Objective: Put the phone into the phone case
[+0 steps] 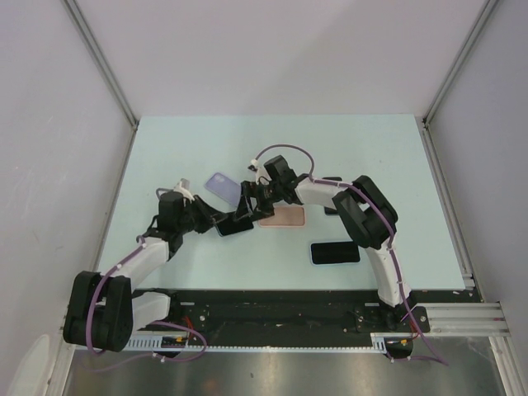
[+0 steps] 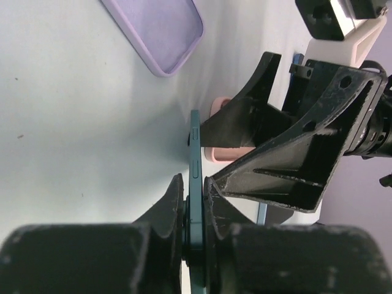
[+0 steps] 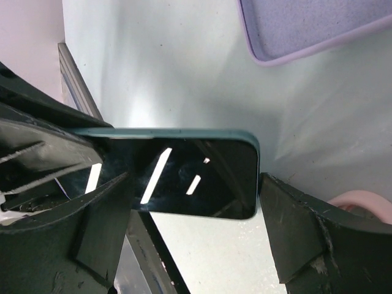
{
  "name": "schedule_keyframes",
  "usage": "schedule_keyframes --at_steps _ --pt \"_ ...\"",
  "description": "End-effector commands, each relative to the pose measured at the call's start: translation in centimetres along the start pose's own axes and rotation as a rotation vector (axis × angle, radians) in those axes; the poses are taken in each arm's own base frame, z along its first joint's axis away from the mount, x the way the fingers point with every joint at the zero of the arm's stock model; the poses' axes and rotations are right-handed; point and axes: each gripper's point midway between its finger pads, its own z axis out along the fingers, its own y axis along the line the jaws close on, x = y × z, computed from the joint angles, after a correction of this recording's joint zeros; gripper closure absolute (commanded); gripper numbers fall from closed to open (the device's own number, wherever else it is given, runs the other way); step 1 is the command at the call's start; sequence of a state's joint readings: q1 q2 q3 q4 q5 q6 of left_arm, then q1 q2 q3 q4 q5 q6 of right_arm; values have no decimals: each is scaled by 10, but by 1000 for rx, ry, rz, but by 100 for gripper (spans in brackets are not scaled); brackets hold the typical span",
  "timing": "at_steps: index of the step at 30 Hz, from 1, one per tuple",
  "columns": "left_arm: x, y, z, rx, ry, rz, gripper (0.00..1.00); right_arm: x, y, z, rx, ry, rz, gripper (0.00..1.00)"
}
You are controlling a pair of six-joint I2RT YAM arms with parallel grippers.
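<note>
Stretches the left arm low over the pale green desk [image 1: 371,157], left pincer [image 2: 193,180] pinching a teal-edged, dark-screened phone [image 2: 195,141] held on edge. Folds the right arm inward, right pincer [image 3: 195,177] spread around the phone's free end; cannot tell contact there. Partly covers a pink rectangular case [image 1: 285,217] below. Shows a lilac silicone case [image 2: 162,30] ahead-left of the left pincer, empty.

1. The teal phone [image 2: 195,147] has a dark, glossy screen. It is held on its long edge, with 1 end clamped between the fingers of the left gripper [image 2: 195,190].
2. The lavender phone case [image 1: 219,186] lies flat on the table, open side up and empty, near the phone's free end.
3. The pink phone case [image 1: 285,217] lies flat just right of the phone.
</note>
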State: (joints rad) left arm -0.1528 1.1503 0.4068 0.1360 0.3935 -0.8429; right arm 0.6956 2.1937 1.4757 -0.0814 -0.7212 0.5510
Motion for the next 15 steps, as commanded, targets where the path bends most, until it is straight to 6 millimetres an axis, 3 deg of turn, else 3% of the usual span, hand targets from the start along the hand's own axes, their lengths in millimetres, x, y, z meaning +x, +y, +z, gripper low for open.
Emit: schedule_keyframes --at_steps 1,8,15 --pt "-21 -15 0 22 -65 64 99 11 12 -8 -1 23 20 13" --pt "-33 -35 -13 50 -90 149 100 -11 28 -28 -44 -38 9 13" --pt "-45 -63 -28 110 -106 216 100 -44 55 -76 -76 -145 -33 13"
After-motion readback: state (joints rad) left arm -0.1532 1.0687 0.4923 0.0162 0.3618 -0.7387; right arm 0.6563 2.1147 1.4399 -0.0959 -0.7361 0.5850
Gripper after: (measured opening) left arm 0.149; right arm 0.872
